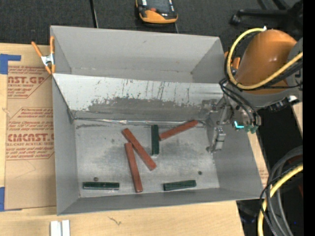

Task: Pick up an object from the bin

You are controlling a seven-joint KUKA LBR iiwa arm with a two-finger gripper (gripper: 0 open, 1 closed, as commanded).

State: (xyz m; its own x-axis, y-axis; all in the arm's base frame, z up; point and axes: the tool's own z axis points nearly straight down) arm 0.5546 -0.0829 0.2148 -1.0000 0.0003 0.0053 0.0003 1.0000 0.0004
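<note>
Gripper low by right wall of bin, grip cannot be told | red-brown stick just left, apart | bare floor in front of the gripper | touching sticks mid-bin | green sticks along front edge

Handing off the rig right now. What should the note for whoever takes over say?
Gripper: low at the right side of the bin, holding nothing that can be seen.
Nearest: slanted red-brown stick just to its left, upright dark green stick beyond.
Mid-bin: two touching red-brown sticks.
Front wall: two green sticks.
Done: nothing picked yet.
Left: grasp one stick and lift it out.
</note>
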